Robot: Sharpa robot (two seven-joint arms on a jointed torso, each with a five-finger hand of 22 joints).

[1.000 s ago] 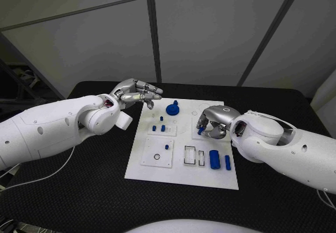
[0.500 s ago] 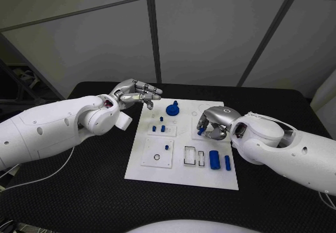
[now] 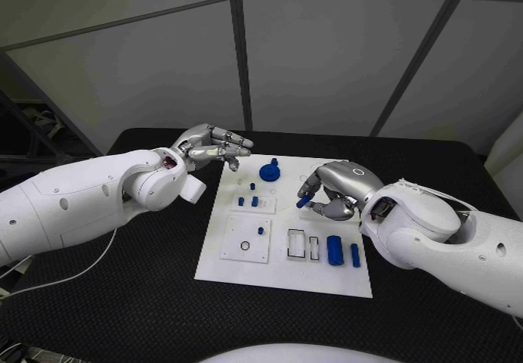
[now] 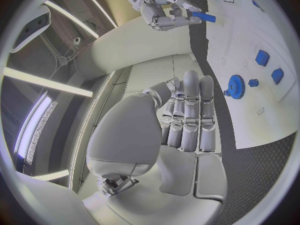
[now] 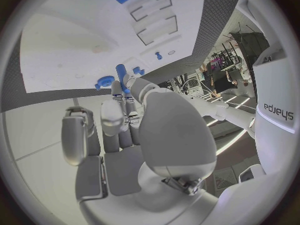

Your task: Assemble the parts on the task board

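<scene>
Left hand (image 3: pixel 212 147) raised over the worktop (image 3: pixel 131 295) just off the far left corner of the white board (image 3: pixel 286 270) — fingers curled in, nothing between them as far as the wrist view shows. Idle, by the look of it.

On the board itself, from the left: two small blue blocks (image 3: pixel 247 201) side by side, a tiny peg (image 3: pixel 252 184) just beyond them, and a round blue gear (image 3: pixel 269 170) near the far edge. Nearer, a square plate with a ring mark and one short blue peg (image 3: pixel 261 227) standing at its far side. Next along, two black-outlined rectangular slots (image 3: pixel 303 243), both looking unfilled. Just beside them, two longer blue pieces (image 3: pixel 342 250) lying flat — probably not yet fitted, though cannot tell for certain.

Right hand (image 3: pixel 331 192) over the right half of the board, pinching a slim blue pin (image 3: pixel 304 201) at its fingertips, clear of the surface. Not yet seated anywhere.

Judged overall: early to middling. Several pieces apparently placed at the left; pin in hand, slots and long pieces left to do.
</scene>
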